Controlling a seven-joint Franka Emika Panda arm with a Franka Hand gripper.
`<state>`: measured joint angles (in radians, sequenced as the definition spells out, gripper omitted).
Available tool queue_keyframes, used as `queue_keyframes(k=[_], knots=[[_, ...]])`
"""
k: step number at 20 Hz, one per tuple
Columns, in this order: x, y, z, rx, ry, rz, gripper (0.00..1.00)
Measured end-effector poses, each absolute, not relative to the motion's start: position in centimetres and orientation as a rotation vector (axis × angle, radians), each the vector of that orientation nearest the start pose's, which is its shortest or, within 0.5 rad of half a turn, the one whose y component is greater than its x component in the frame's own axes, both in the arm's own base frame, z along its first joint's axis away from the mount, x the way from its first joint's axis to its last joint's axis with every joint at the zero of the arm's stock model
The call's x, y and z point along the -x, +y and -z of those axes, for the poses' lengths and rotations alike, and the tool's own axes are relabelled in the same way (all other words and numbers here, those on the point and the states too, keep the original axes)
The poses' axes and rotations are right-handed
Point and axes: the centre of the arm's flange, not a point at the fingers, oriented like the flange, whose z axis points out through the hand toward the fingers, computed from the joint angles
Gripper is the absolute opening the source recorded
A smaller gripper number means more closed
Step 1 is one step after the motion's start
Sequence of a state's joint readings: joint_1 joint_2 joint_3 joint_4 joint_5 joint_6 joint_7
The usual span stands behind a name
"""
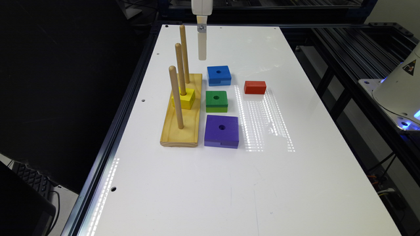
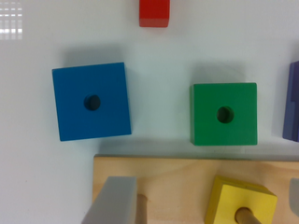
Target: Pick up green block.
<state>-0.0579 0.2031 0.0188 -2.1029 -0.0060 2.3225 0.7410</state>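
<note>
Tabletop [image 1: 249,183], white and glossy, carries everything. Taking the green block [image 1: 216,101] as landmark: the purple block [image 1: 221,131] sits just nearer than it, the wooden peg base [image 1: 183,131] lies beside it on the exterior view's left with a yellow block [image 1: 184,99] threaded on the middle peg, and the red block [image 1: 255,87] is off to its right. Just beyond it is the blue block [image 1: 219,75]. Farther still, the fingers [image 1: 202,49] hang above the tabletop holding nothing; whether they are spread or closed I cannot tell.

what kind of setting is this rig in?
Most likely a robotics lab bench: a white table on a black metal frame, with toy blocks and a wooden peg board laid out as test props, and a keyboard beside the table.
</note>
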Motion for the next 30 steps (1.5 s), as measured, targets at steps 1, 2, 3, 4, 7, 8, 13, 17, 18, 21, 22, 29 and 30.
queue_keyframes(k=[1,2,3,4,7,8,13,17,18,21,22,29,30], knots=[[-57.4,-2.3,-32.4,2.903,1.188,0.024,1.0],[-57.4,-2.3,-32.4,2.903,1.188,0.024,1.0],[-57.4,-2.3,-32.3,2.903,1.189,0.023,1.0],[-57.3,-2.3,-32.3,2.903,1.19,0.022,1.0],[-57.3,-2.2,-32.3,2.903,1.19,0.019,1.0],[-57.3,-2.1,-32.2,2.903,1.189,0.017,1.0],[-56.9,-1.1,-31.7,2.907,1.179,-0.002,1.0],[-56.7,-0.7,-31.5,2.909,1.178,-0.012,1.0],[-56.5,-0.6,-31.5,2.91,1.178,-0.015,1.0],[-55.8,-0.5,-31.5,2.912,1.178,-0.022,1.0],[-55.6,-0.5,-31.5,2.913,1.178,-0.024,1.0],[-53.8,-0.5,-32.1,2.916,1.179,-0.027,1.0],[-53.7,-0.5,-32.1,2.916,1.179,-0.026,1.0]])
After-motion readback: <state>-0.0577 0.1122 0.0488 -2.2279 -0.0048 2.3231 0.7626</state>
